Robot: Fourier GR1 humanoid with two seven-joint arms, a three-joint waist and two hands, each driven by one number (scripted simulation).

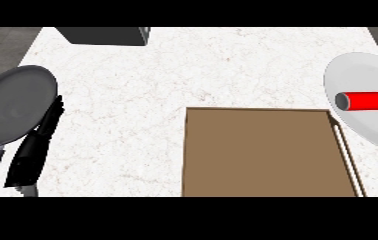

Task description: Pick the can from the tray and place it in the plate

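Note:
A red can (363, 100) lies on its side in the white plate (348, 71) at the right edge of the view, its grey end facing left and its right part cut off by the edge. No hand touches it. The brown tray (258, 154) sits at the lower middle with nothing on it that I can see. My left hand (35, 144) rests at the left edge, seen edge-on, its fingers straight and pointing up, holding nothing. My right hand does not show.
A dark grey round dish (22, 101) lies at the left edge, just behind my left hand. A dark box (103, 35) stands at the counter's far edge. White marbled counter (148, 84) stretches between the dish and the tray.

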